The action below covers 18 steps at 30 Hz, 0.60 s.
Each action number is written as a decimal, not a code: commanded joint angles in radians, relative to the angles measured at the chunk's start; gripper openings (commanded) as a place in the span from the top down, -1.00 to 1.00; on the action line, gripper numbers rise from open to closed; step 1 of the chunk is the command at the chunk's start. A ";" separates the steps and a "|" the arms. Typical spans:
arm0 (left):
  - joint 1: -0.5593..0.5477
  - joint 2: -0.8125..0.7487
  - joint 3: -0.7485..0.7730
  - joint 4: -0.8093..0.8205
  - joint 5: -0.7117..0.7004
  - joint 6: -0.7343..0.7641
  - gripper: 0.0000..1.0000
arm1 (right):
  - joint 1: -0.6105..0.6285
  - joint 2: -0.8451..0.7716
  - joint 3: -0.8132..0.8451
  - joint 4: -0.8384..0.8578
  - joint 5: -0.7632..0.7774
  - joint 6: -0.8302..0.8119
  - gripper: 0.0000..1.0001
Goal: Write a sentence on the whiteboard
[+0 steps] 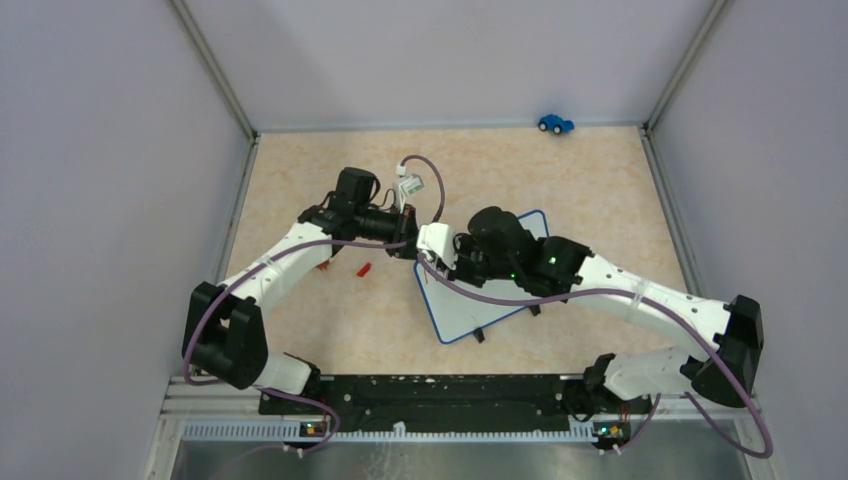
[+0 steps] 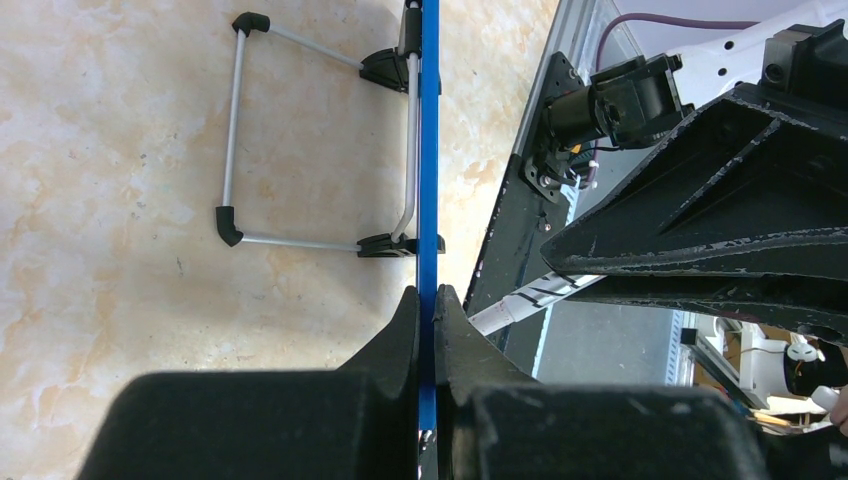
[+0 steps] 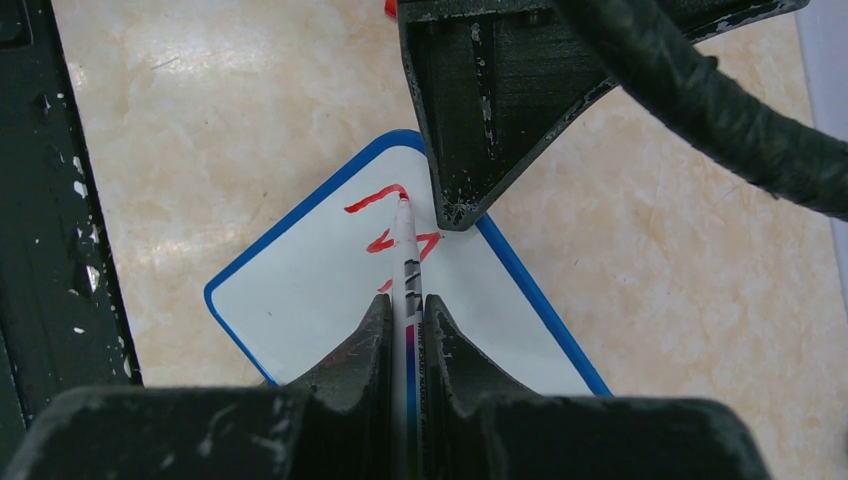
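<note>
The whiteboard [image 1: 470, 312] is sitting mid-table, left gripper [image 2: 427, 300] clamping its rim and crowding that corner, right gripper [image 3: 407, 305] squeezing a marker [image 3: 406, 240], tip touching the red strokes [image 3: 375, 200]. Red cap [image 1: 364, 269] lying nearby, toy car [image 1: 555, 123] way back.

So the whiteboard [image 3: 300, 290] is white with a blue rim, the sentence [image 3: 376, 199] is red scrawl, table [image 1: 300, 180] is beige marble-look, toy car [image 1: 556, 123] blue.

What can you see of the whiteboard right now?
The whiteboard is a small white panel with a thin blue rim and rounded corners, set askew on the table. The left gripper pinches its rim. The right gripper holds a marker whose tip touches it, beside a few red strokes.
</note>
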 commanded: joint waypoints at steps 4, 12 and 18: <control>-0.002 -0.002 0.010 -0.005 0.011 0.005 1.00 | 0.013 -0.004 0.003 0.004 0.029 0.003 1.00; -0.002 -0.001 0.010 -0.005 0.012 0.005 1.00 | 0.013 -0.023 -0.025 -0.007 0.036 -0.002 1.00; -0.002 0.001 0.011 -0.005 0.009 0.003 1.00 | 0.013 -0.034 -0.041 -0.013 0.040 -0.001 1.00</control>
